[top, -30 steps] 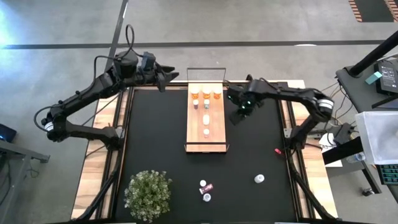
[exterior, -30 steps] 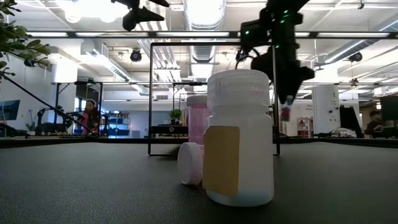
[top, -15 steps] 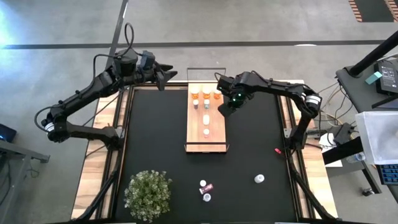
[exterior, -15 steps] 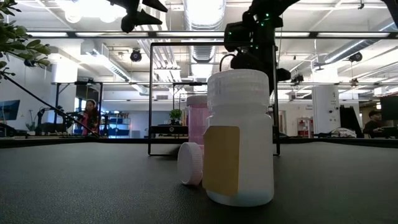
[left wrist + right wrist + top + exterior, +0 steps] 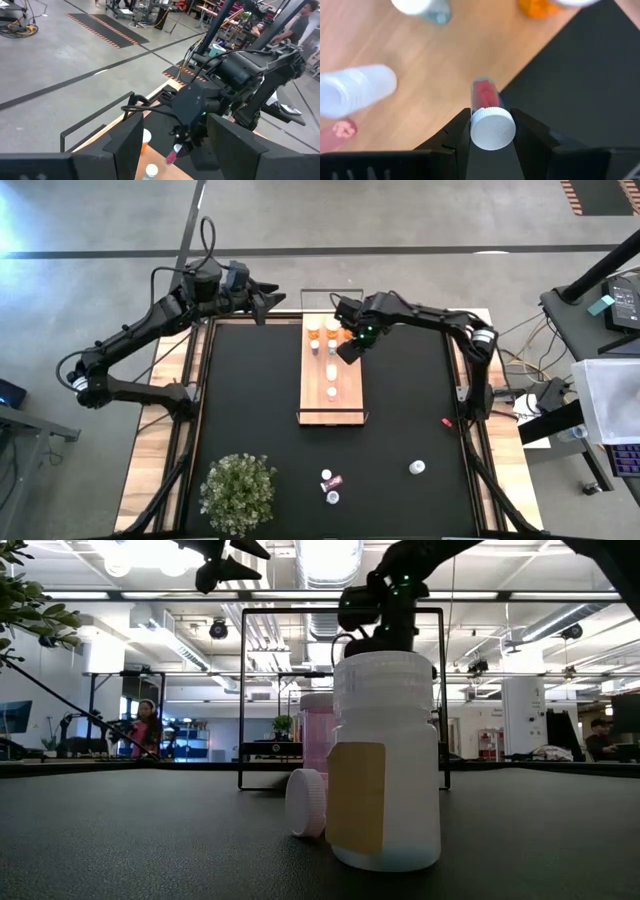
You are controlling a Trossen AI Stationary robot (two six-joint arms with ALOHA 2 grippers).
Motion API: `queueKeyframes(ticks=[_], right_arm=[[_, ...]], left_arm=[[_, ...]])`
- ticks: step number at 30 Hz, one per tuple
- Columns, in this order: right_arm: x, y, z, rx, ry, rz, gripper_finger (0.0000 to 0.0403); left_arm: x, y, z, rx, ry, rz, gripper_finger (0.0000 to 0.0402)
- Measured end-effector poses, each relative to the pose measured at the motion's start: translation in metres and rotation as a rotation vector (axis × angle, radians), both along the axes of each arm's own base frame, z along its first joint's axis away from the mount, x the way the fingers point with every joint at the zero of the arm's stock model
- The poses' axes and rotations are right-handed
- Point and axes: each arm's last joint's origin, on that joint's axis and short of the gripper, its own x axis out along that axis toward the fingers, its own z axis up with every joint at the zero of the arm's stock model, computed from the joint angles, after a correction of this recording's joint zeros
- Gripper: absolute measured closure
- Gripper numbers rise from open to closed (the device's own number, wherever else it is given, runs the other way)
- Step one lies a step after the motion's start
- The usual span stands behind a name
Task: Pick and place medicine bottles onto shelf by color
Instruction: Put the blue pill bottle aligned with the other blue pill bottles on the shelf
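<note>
The shelf (image 5: 345, 408) is a light wooden board lying on the black mat. Three orange medicine bottles (image 5: 331, 328) stand at its far end, and white-capped ones (image 5: 331, 370) of different colours stand in a row nearer. My right gripper (image 5: 347, 350) hovers over the shelf's right edge, shut on a small red-pink bottle (image 5: 482, 94) with a white cap. My left gripper (image 5: 268, 304) stays raised beyond the mat's far left corner, open and with nothing between its fingers. In the left wrist view the red-pink bottle (image 5: 171, 157) hangs under my right gripper. My right gripper pinches the red-pink bottle's cap end (image 5: 492, 129) between its two fingers (image 5: 461, 131). The fingers come steeply from above and lie along the bottle. The bottle's body (image 5: 482, 95) points down past the fingertips, clear of the shelf and mat.
A leafy plant (image 5: 238, 490) stands at the mat's near left. Loose bottles (image 5: 331, 485) lie near the front edge, another white one (image 5: 417, 467) to their right. A wire rail (image 5: 331, 292) rises at the shelf's far end. The large white bottle (image 5: 385, 760) fills the low view.
My right gripper has carried the red-pink bottle toward the table's left and slightly toward the far edge, from over the black mat to over the shelf's right edge. The bottle stays lifted clear in the same hold.
</note>
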Motion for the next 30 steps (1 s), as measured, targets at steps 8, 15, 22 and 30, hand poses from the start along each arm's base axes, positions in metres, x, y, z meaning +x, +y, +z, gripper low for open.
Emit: queueKeyframes(ticks=[8,15,22,30], right_arm=[[0.017,-0.01,-0.001,-0.034,-0.004,0.026,0.028],[0.029,-0.017,-0.003,-0.037,0.003,0.048,0.028],[0.038,-0.021,-0.014,-0.003,0.079,0.094,0.028],[0.04,-0.022,-0.014,-0.01,0.078,0.112,0.028]], left_arm=[[0.0,0.0,0.0,0.005,0.003,-0.001,0.0199],[0.0,0.0,0.0,0.005,0.003,-0.001,0.0199],[0.0,0.0,0.0,0.006,0.004,-0.001,0.0199],[0.0,0.0,0.0,0.006,0.004,-0.001,0.0199]])
